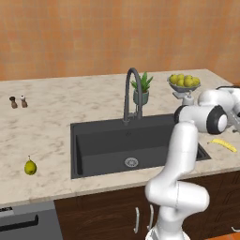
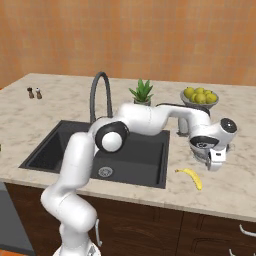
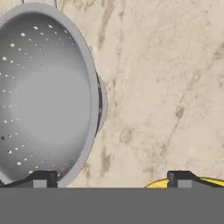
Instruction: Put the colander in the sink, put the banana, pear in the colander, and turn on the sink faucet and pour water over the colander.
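We judge the task barely begun. The sink (image 1: 103,145) holds nothing but its drain, and no water runs from the sink faucet (image 1: 131,93), whose spout arches over the basin from the back rim. All four steps remain, as far as we can tell: moving the colander, loading both fruits, and running the water.

The colander (image 3: 48,96) still sits on the counter (image 1: 56,103), on the far side of the sink from the pear. In the hand view it fills the nine o'clock side, with its perforated bowl facing the camera and its rim running from twelve o'clock down toward seven. In the right base view it is hidden behind the arm's wrist.

The gripper (image 2: 212,161) hangs over the counter beside the sink, with its jaws spread wide and nothing between them. In the hand view one fingertip stands at the colander's rim and the other close by the banana (image 2: 192,177), whose yellow tip peeks in at five o'clock. From the right base view the banana lies on the counter at about seven o'clock from the gripper, near the front edge.

The pear (image 1: 30,167) lies well apart from all this, on the counter at nine o'clock from the sink in the left base view, near the front edge.

We find no brand, label or writing to read on any of it. The fruit bowl (image 1: 184,84), the potted plant (image 1: 141,89) and the two shakers (image 1: 18,101) are likewise unmarked.
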Tool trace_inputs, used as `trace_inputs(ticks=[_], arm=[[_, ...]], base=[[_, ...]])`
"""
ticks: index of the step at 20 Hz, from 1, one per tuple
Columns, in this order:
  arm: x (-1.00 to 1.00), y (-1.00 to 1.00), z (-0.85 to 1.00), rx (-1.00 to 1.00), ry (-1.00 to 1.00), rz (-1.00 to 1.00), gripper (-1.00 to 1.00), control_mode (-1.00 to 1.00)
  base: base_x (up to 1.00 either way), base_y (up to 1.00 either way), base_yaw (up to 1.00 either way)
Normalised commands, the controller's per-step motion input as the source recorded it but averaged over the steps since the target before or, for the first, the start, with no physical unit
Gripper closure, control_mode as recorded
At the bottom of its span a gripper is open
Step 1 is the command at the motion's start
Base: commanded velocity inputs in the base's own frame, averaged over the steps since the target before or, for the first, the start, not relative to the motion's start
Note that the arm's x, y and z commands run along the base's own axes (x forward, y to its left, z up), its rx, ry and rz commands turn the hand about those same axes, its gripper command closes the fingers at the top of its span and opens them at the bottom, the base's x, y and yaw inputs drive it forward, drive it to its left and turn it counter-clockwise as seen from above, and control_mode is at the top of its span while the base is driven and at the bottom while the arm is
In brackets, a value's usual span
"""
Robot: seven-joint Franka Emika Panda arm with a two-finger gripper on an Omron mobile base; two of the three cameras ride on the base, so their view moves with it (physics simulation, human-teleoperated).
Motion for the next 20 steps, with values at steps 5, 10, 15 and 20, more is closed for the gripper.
trace_inputs(ticks=[5, 10, 15, 20], arm=[[0.59, -0.06, -0.38, 0.0, 0.0, -0.05, -1.0, -1.0], [0.53, -0.05, -0.34, 0.0, 0.0, -0.05, -1.0, -1.0], [0.31, 0.0, -0.36, 0.0, 0.0, -0.07, 1.0, -1.0], [0.01, 0.25, -0.21, -0.06, 0.0, -0.07, 1.0, -1.0]], base=[[0.0, 0.0, 0.0], [0.0, 0.0, 0.0], [0.0, 0.0, 0.0], [0.0, 0.0, 0.0]])
